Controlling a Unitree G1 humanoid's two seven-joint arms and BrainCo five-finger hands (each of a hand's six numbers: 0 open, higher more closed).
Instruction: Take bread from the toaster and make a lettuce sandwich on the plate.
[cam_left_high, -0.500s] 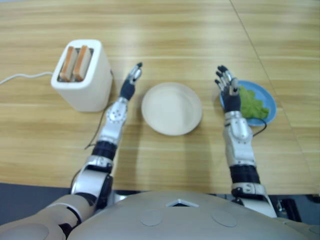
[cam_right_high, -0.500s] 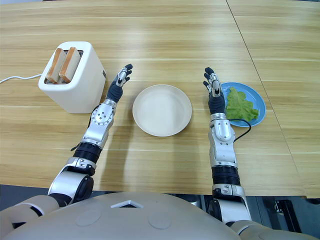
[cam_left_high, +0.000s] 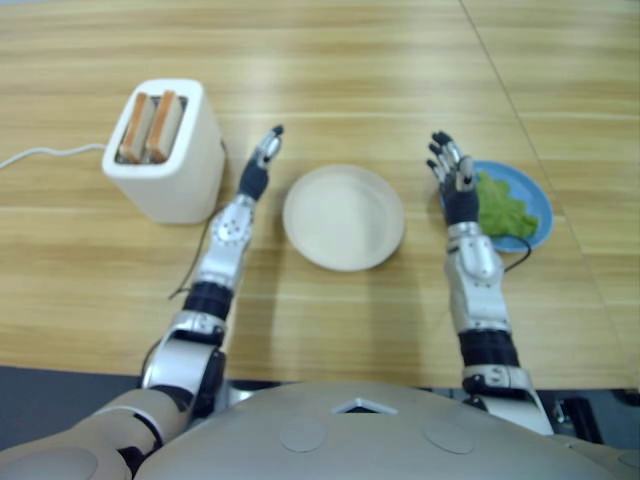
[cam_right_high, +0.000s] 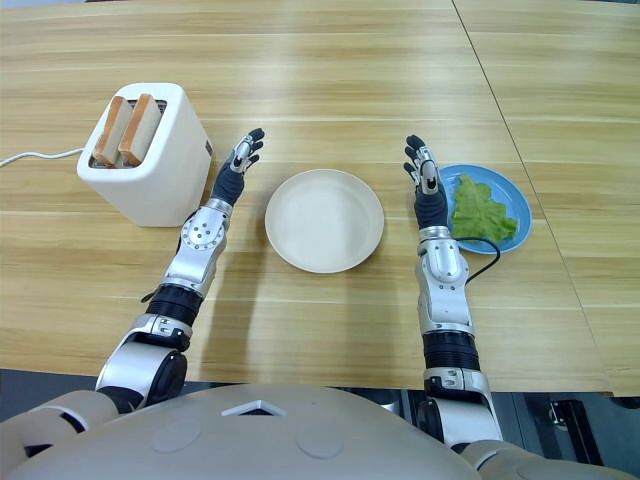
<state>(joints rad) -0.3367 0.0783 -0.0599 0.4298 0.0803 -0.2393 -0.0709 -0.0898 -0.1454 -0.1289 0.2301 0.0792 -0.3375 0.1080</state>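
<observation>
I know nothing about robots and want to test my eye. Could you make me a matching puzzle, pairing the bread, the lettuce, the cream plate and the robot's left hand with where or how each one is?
Things:
1. bread slices
2. lettuce leaf
3. cream plate
4. left hand

Places or states:
A. lying on the blue plate
B. open, between the toaster and the cream plate
C. standing in the toaster's slots
D. holding nothing, between the two hands

Pairs: 1-C, 2-A, 3-D, 4-B

Both arms forward, left hand (cam_right_high: 238, 170) and right hand (cam_right_high: 427, 187) empty, fingers straight.
</observation>
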